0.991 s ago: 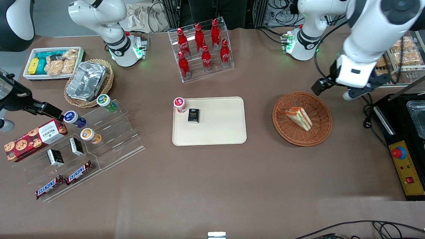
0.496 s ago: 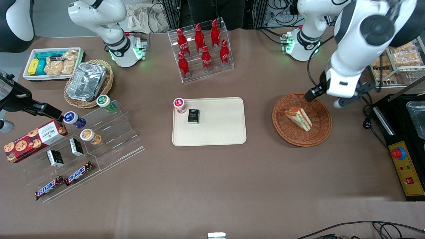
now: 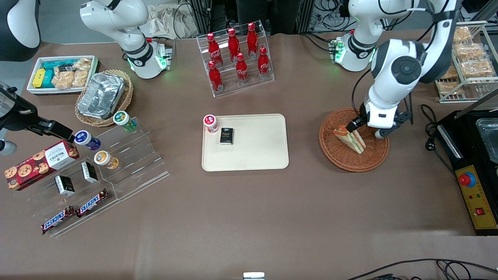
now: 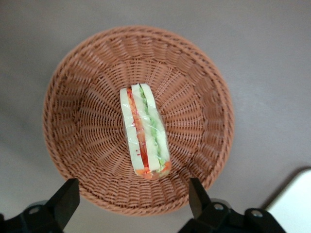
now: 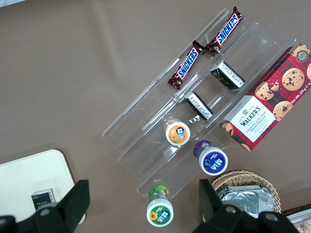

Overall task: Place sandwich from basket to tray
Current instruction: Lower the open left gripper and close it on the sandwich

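Observation:
The sandwich (image 3: 350, 139) (image 4: 144, 131), a white-bread wedge with red and green filling, lies in the round reddish-brown basket (image 3: 342, 161) (image 4: 87, 141). My gripper (image 3: 365, 129) (image 4: 132, 204) hangs open well above the basket, over the sandwich's thick end. Its dark fingers (image 4: 65, 199) stand wide apart with nothing between them, and they do not touch the sandwich. The cream tray (image 3: 256, 151) lies beside the basket toward the table's middle, and a corner of the tray (image 4: 294, 199) shows in the left wrist view.
On the tray's edge farther from the front camera stand a red-capped jar (image 3: 210, 122) and a small black box (image 3: 226, 135). A rack of red bottles (image 3: 239, 58) is farther back. A black appliance (image 3: 472, 171) sits at the working arm's end.
My gripper has come down and toward the front camera, from above the table by the basket's rim to still high over the sandwich. The sandwich and basket have not moved.

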`<state>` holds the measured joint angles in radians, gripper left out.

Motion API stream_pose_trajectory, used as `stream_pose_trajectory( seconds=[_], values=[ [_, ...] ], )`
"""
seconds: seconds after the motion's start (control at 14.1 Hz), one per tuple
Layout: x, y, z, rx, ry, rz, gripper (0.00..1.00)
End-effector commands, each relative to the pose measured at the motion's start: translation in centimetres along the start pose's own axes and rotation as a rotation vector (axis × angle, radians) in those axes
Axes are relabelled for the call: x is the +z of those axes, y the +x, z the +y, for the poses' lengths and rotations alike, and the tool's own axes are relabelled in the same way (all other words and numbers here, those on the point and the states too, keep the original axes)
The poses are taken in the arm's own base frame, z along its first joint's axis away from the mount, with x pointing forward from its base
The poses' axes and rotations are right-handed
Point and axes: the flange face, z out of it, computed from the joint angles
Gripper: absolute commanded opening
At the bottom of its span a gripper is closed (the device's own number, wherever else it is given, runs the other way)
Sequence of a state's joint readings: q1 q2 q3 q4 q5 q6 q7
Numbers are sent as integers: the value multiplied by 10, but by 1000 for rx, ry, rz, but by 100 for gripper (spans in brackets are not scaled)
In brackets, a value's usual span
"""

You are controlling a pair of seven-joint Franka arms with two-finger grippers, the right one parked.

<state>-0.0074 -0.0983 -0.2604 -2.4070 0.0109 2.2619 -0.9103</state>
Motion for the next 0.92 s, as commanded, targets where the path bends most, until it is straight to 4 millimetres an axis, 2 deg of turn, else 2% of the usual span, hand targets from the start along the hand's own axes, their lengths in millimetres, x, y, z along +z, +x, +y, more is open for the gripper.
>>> stream_pose_trajectory(
  seconds=[0.0, 0.21, 0.64, 0.71, 0.85],
  values=[
    [31, 1, -1, -57, -23, -4, 100],
    [64, 1, 0, -82, -61, 2, 100],
    [98, 9, 3, -83, -73, -9, 100],
    [103, 13, 3, -86, -76, -8, 93],
    [104, 13, 4, -80, -79, -6, 41]
  ],
)
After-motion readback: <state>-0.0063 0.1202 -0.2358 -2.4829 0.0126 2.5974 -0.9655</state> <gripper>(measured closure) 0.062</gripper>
